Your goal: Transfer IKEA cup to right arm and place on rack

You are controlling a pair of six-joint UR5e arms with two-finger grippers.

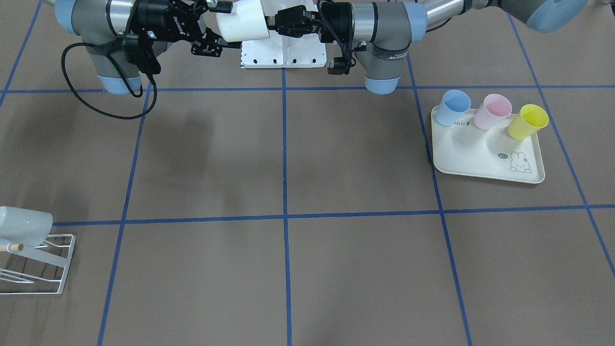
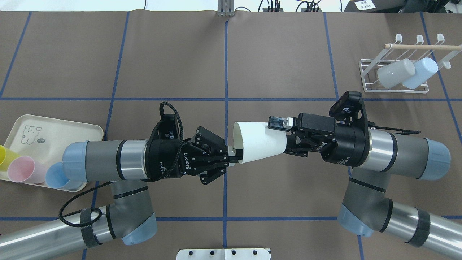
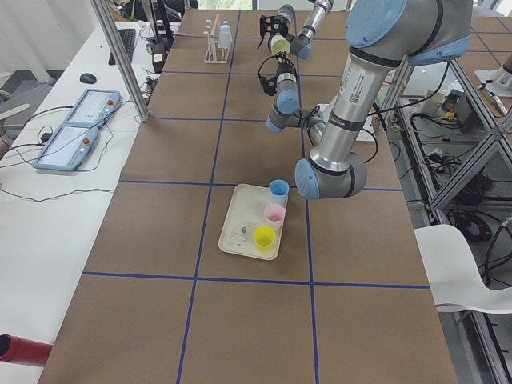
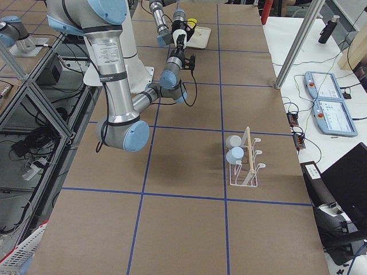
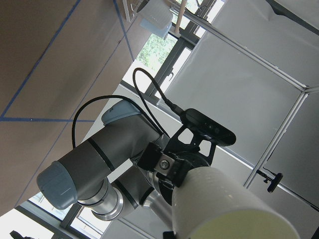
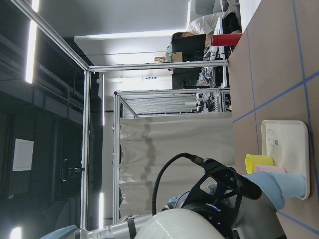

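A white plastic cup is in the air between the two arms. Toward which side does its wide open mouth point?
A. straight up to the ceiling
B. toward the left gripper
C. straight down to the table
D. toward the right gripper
B: the white plastic cup lies sideways with its open mouth at the left gripper, whose fingers pinch the rim, while its narrow base is at the right gripper.

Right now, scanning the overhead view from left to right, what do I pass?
yellow cup → pink cup → blue cup → left gripper → white cup → right gripper → rack
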